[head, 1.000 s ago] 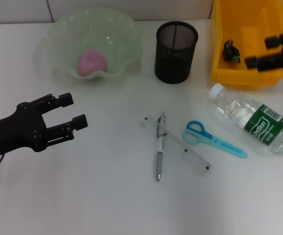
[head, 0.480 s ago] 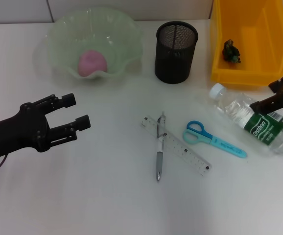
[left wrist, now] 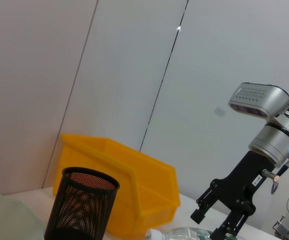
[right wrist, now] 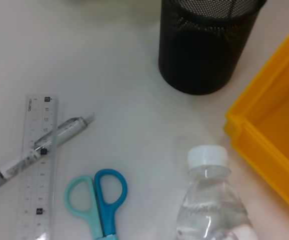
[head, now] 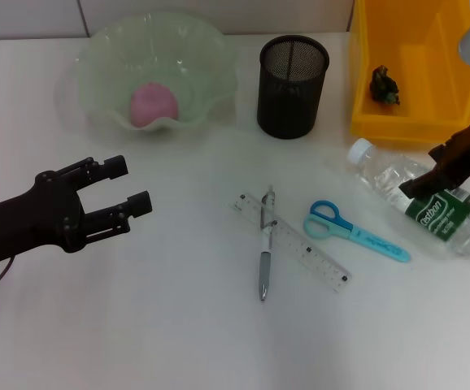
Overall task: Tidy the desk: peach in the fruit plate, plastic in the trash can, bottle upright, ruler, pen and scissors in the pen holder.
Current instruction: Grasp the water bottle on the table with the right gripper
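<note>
Black right tool over bottle.

left gripper: matte black, two blocky fingers, ribbed knuckles
right gripper: black, small white label
right arm: silver cylindrical joints, vented cap, blue light

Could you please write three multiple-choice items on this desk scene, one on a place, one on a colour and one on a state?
1. Where is the peach?
A. in the fruit plate
B. in the pen holder
C. on the ruler

2. What colour are the scissors handles?
A. red
B. blue
C. black

3. How is the bottle standing?
A. upright
B. upside down
C. lying on its side

Answers: 1 A, the pink fruit sits in the green dish. 2 B, both loops are blue. 3 C, it lies flat under the right tool, whose fingers are open.
</note>
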Motion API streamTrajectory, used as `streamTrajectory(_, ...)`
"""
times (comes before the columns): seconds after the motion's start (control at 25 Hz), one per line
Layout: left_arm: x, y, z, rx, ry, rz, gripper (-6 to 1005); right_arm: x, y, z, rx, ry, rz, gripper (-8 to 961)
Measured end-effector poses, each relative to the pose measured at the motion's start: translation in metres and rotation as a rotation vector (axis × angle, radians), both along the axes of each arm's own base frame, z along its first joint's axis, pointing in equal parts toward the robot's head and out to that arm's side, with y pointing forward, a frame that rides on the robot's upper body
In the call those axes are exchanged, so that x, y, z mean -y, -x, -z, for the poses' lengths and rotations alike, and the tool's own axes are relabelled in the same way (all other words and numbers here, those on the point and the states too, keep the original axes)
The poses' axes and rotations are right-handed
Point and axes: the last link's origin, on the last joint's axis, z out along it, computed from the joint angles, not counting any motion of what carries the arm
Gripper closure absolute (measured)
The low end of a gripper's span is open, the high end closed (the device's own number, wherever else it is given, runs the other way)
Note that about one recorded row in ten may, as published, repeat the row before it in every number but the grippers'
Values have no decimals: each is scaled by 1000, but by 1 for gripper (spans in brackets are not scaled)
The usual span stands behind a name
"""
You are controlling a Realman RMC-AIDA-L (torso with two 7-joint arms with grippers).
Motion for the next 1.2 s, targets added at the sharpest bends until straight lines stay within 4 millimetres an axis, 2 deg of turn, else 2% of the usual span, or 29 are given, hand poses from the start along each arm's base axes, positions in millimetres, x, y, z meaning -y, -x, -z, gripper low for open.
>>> streamTrajectory(0.52, 0, 1, 1, -2, -2, -4, 201, -13, -7, 19, -7, 11, 14, 179)
streamTrajectory(1.2, -1, 0, 1, -3, -3, -5, 200, -17, -15, 34, 1, 38, 27, 177)
